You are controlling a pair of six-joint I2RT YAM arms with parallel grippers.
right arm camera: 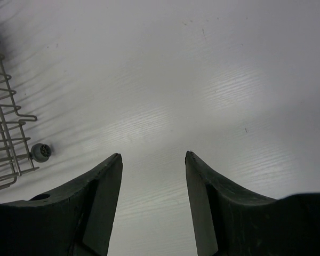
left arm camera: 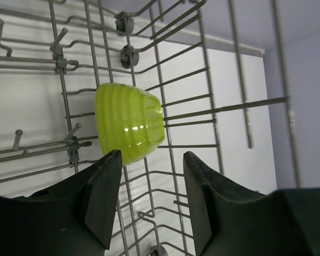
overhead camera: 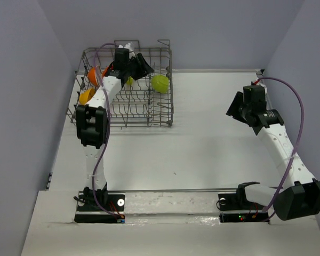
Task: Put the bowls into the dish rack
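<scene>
The grey wire dish rack (overhead camera: 149, 120) stands at the far left of the table. A lime green bowl (overhead camera: 160, 83) lies in its right part, on its side among the tines (left arm camera: 129, 122). A red-orange bowl (overhead camera: 93, 76) and a yellow-orange bowl (overhead camera: 86, 96) sit at the rack's left side. My left gripper (overhead camera: 143, 66) hovers over the rack's back part, open and empty (left arm camera: 152, 154), just short of the lime bowl. My right gripper (overhead camera: 236, 108) hangs open over bare table at the right (right arm camera: 153, 154), with nothing between its fingers.
The rack's wires (left arm camera: 213, 110) fill the left wrist view. In the right wrist view, a corner of the rack (right arm camera: 5, 122) with a small wheel (right arm camera: 41, 152) shows at the left. The walls stand close behind and left of the rack.
</scene>
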